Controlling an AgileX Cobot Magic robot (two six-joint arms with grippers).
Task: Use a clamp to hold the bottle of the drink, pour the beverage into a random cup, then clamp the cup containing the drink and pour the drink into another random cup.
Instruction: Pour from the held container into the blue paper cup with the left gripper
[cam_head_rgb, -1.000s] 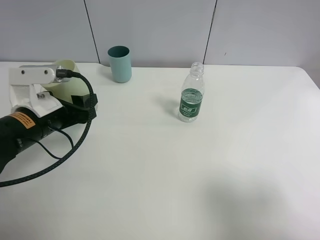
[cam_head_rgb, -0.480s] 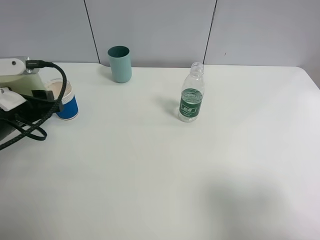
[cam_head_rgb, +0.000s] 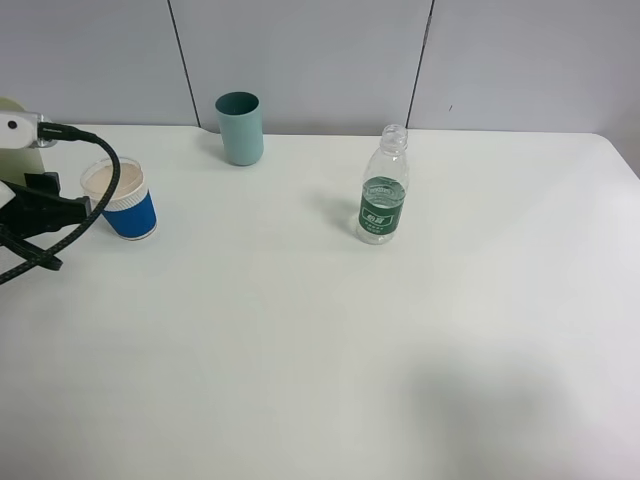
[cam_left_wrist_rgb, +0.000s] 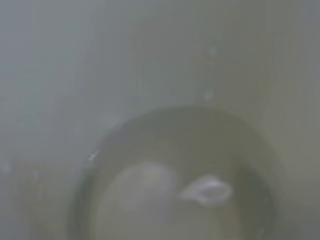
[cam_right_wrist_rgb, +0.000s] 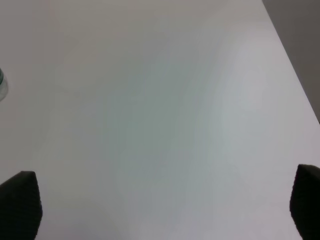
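At the far left, the risk we see is the grip. Only a sliver of the pale yellow-green cup (cam_head_rgb: 7, 106) shows in the high view, and a tumbler pinched by its thin wall could twist or slip and spill any remaining drink on the bench (cam_head_rgb: 320, 350). The left arm's cable (cam_head_rgb: 95, 205) loops across the rim of the blue paper cup (cam_head_rgb: 121, 203). We cannot tell if they touch, but a swing of that arm could tip it. The teal cup (cam_head_rgb: 240, 127) stands well apart. The bottle (cam_head_rgb: 383, 190) is capless at mid-bench, so a careless reach would topple it.

The left claw itself is partly out of sight. It is clenched, and since the cup's blurred inside fills its wrist view, we judge it grips that cup's wall. The right claw (cam_right_wrist_rgb: 162, 205) is released wide over bare bench, holding and touching nothing.
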